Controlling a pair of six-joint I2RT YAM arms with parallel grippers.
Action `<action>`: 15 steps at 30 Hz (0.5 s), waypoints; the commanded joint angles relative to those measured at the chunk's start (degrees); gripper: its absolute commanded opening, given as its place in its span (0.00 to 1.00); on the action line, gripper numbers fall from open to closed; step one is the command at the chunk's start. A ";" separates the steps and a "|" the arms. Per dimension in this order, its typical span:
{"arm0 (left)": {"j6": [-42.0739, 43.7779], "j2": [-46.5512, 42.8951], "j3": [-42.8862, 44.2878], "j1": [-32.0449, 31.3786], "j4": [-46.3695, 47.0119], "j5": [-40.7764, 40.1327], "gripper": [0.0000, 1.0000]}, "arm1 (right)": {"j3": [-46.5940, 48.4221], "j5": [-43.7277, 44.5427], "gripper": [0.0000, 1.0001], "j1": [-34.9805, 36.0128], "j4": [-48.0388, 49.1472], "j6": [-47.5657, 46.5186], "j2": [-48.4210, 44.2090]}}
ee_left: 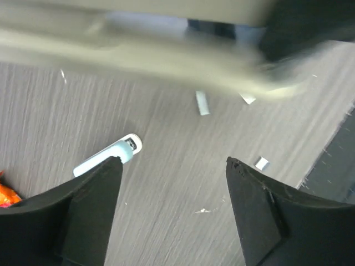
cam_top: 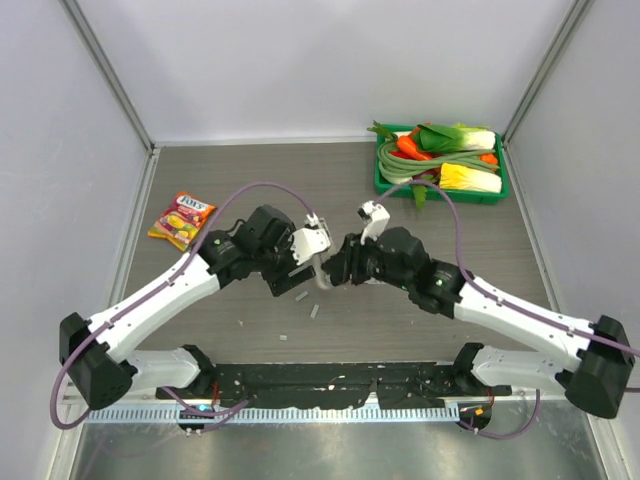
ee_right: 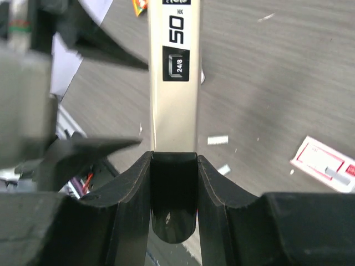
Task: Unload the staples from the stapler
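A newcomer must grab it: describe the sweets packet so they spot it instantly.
Look at the dark table, left half, opposite the green tray of vegetables. The sweets packet lies flat by the table's left edge. It alone is a red-orange-yellow printed bag.

The grey wood-grain table [cam_top: 290, 175] is carrying quite a scatter. A green tray [cam_top: 470, 197] of vegetables [cam_top: 455, 138] is sitting at the far right. A candy packet [cam_top: 181, 219] is lying out left. Short staple strips [cam_top: 314, 311] are lying loose near the front middle, and a pink-and-white box [ee_right: 324, 166] is resting flat close by.
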 commanded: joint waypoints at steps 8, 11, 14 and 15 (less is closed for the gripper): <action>-5.93 -10.90 8.49 13.85 -12.81 11.33 1.00 | 21.74 4.33 0.01 -2.65 -2.49 -10.44 21.12; -8.04 -11.44 9.20 18.33 -12.64 11.86 1.00 | 27.54 4.25 0.01 -2.92 -4.95 -14.39 29.29; -10.15 -11.35 8.76 23.34 -12.55 12.73 1.00 | 34.65 5.03 0.01 -2.92 -8.73 -18.96 39.04; -10.50 -11.52 8.50 24.74 -12.55 13.61 1.00 | 36.50 5.91 0.01 -2.92 -9.61 -19.84 41.15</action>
